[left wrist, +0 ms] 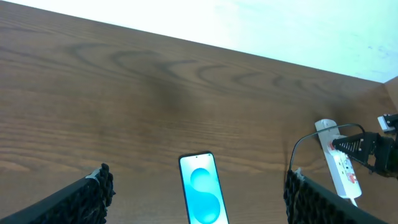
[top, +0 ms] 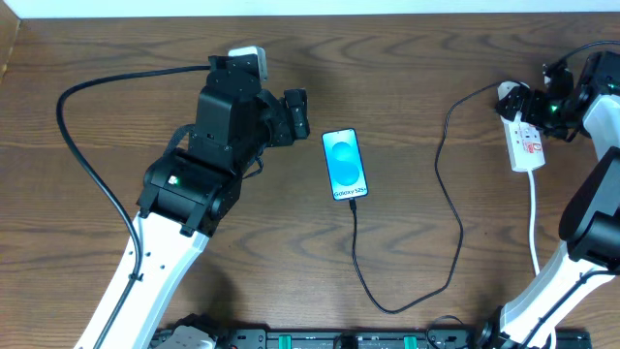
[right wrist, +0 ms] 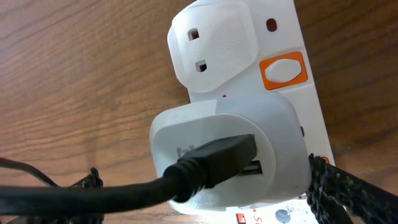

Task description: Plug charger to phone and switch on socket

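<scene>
- On the socket (right wrist: 283, 37), the orange switch (right wrist: 283, 70) sits ahead of the right gripper (right wrist: 205, 177), whose spread fingers straddle the charger (right wrist: 112, 196).
- Best pressed with one fingertip only.
- The phone (top: 346, 163) lies ahead of the left gripper (top: 295, 114), fingers parted.

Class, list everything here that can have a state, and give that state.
Phone: screen lit.
Charger: one end at phone, seemingly plugged in; other end in adapter.
Socket: adapter plugged in; switch position unclear.
Left gripper: open, empty.
Right gripper: open, straddling adapter.
</scene>
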`<state>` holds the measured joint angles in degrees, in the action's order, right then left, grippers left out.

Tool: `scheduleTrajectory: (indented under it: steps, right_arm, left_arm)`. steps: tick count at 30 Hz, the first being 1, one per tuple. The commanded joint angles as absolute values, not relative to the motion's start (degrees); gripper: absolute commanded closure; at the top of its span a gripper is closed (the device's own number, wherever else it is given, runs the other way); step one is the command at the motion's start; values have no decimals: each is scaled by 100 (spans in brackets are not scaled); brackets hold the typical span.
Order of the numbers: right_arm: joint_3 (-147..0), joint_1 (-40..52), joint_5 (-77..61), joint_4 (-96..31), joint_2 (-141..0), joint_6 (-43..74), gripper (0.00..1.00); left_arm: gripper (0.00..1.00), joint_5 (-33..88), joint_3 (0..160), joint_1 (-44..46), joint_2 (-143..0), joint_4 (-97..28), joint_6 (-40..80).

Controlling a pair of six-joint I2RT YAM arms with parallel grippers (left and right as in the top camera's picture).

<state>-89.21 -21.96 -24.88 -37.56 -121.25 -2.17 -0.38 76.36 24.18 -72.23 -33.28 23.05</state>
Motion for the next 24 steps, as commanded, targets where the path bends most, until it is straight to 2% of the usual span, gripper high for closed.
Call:
scheduleTrajectory:
  steps: [1, 20, 24]
  right_arm:
    - [-8879, -2071, -3122, -3874, -12232, -217, 1]
    - [-8423, -1697, -3479, -3647, -12291, -1, 1]
    - [-8353, -1699, -3205, -3645, -12285, -1, 1]
  left_arm:
    - [11, -113, 7649, 2401, -7192, -3343, 2231]
    - [11, -113, 7651, 2401, -7192, -3343, 2231]
    - [11, -113, 7651, 2401, -7192, -3343, 2231]
